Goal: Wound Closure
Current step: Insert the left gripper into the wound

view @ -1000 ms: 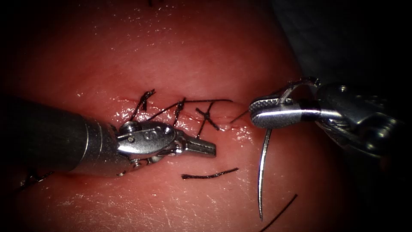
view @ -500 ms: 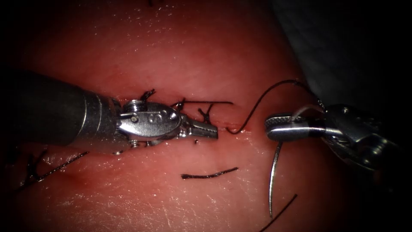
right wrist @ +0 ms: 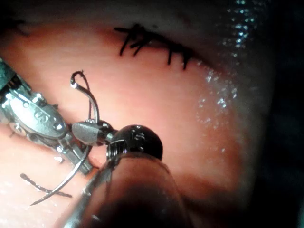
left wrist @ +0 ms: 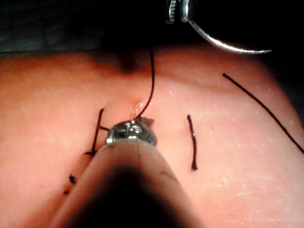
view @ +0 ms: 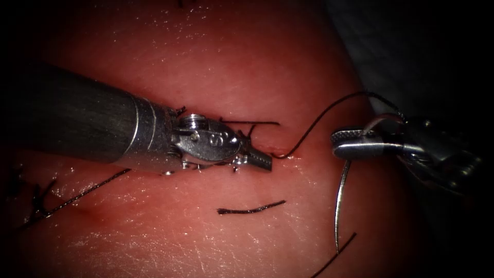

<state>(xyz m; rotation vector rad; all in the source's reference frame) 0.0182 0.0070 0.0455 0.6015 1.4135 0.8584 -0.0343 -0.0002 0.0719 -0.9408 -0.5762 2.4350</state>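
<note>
Endoscope view puts the needle (view: 340, 198) clear of the tissue (view: 247, 62), out toward its right edge; we see the right tool (view: 355, 145) clamped on it near the thread end, the point hanging down. From that end the thread (view: 319, 117) arcs over and enters the right end of the cut (view: 280, 154). Our left tool (view: 261, 160) lies along the cut with its tip just beside that entry; we cannot tell how its jaws stand. Left of it, stitches (view: 247, 123) already cross the cut, so we judge most of the closure done, with the right end unfinished. A cut end of thread (view: 250, 209) lies loose below.
</note>
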